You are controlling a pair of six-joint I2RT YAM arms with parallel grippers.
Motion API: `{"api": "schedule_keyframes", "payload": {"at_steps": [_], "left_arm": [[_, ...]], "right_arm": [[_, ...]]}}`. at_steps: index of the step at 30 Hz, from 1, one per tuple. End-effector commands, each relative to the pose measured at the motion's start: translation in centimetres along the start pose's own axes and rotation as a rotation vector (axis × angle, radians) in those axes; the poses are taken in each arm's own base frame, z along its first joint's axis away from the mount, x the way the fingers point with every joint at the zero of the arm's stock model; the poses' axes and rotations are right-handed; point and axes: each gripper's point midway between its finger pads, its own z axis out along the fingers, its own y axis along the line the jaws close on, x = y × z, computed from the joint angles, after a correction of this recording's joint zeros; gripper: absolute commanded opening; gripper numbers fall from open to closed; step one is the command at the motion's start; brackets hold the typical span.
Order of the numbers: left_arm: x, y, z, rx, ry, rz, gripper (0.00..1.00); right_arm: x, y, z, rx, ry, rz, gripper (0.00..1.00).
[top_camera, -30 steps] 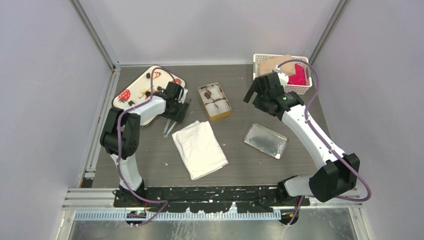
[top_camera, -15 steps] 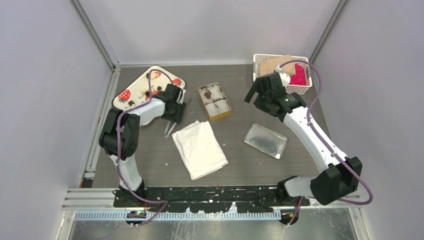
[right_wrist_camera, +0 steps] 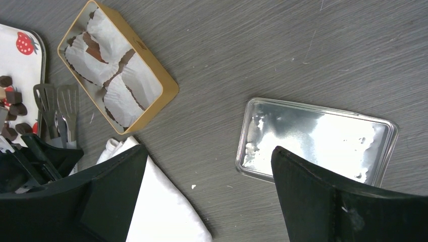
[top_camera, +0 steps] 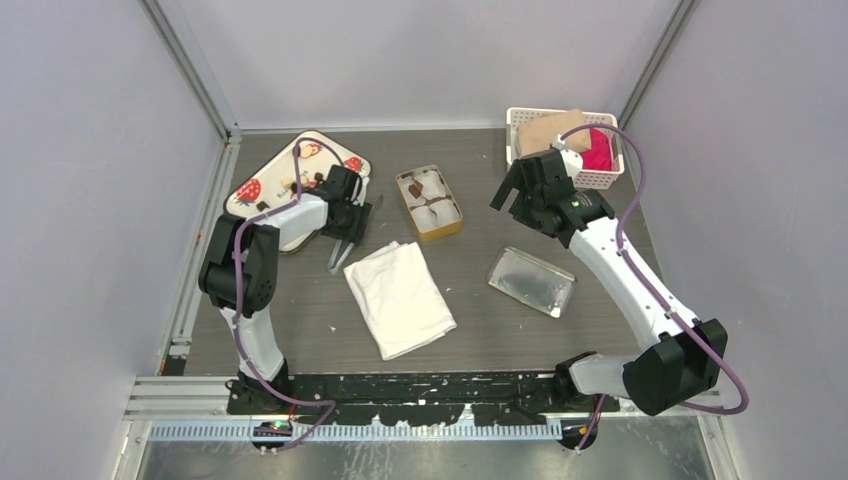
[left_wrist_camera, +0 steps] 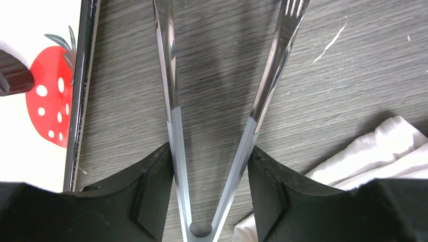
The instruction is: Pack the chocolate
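- Left arm [top_camera: 252, 335], rooted at seven o'clock in the overhead view: glossy white links joined by bulky matte-black joint housings.
- Right arm [top_camera: 620, 270], rooted at five o'clock: the same white-and-black build, with a long, slim white forearm.
- Left purple cable [top_camera: 297, 160] follows the left arm from base to wrist, looping free at eleven o'clock.
- Right purple cable [top_camera: 638, 160] arcs wide of the right arm at one o'clock.
- Left gripper [left_wrist_camera: 209, 154]: thick matte-black fingers, wedge-shaped, each with a flat inset panel on its inner face.
- Right gripper [right_wrist_camera: 207, 151]: broad black fingers with bevelled edges, lightly scuffed.
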Motion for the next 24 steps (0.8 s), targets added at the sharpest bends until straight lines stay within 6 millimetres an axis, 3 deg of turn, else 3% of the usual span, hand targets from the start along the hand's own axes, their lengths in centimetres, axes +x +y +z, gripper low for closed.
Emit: {"api": "schedule_keyframes", "payload": {"at_steps": [1,9,15,19,24], "left_arm": [[-0.4,-0.4,0.5,0.033,0.012,0.011,0.57],[-1.2,-0.4,1.0,0.032,0.017,0.026,0.59],[-0.8,-0.5,1.0,0.042,0.032,0.026,0.5],[-0.1,-0.4,0.8,0.033,0.05,0.022,0.57],[0.7,-0.1,0.7,0.024,0.075,0.024,0.58]], "right_arm": [[-1.2,0.2,-1.1,-0.02,-0.049,0.034,0.98],[-1.3,0.2,-1.0,-0.018,-0.051,0.036,0.98],[-1.4,0.1,-1.1,-0.012,-0.057,0.04,0.98],[-1.4,0.1,-1.1,-0.009,-0.059,0.041,0.98],[-1.3,0.2,-0.9,-0.012,-0.053,0.043,0.98]]}}
